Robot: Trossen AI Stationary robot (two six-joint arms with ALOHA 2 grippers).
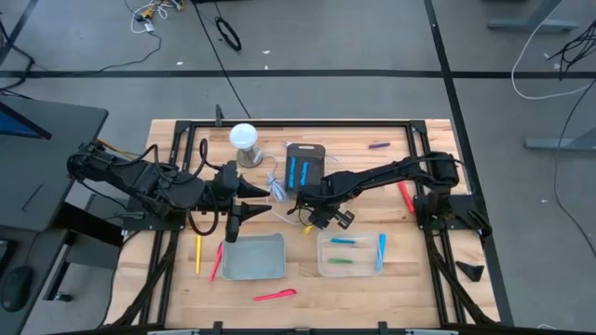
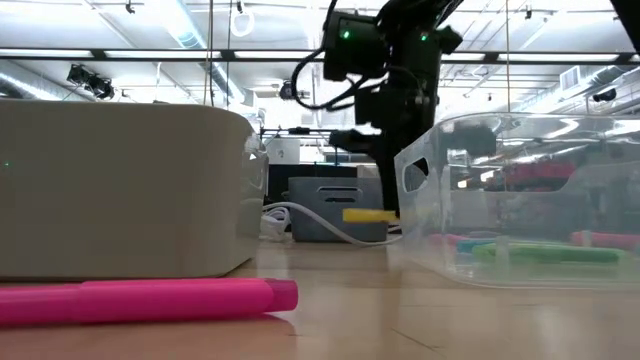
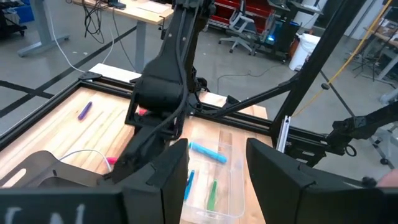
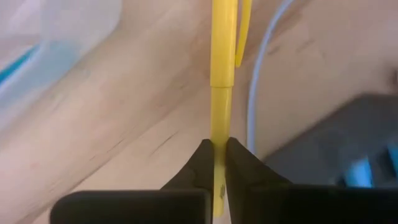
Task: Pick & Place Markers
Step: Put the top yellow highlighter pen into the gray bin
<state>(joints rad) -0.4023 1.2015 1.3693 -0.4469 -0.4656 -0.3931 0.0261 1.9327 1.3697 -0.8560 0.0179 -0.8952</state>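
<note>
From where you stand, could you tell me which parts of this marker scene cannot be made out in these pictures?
- Yellow marker in the right gripper: its far end is cut off by the top edge in the right wrist view; in the high view the arm covers most of it.
- Grey tray: its inside is hidden by its own wall in the low view.
- Pink marker: cut off by the low view's edge.
- Left gripper: in the left wrist view the jaws hide the table beneath.

1. No readable text, label, brand, number or sign on the table, the markers, the trays or the arms.
2. Pale raised marks on the left arm's housing (image 3: 56, 214) in its wrist view look like letters, but they're cut off and can't be read.
</note>
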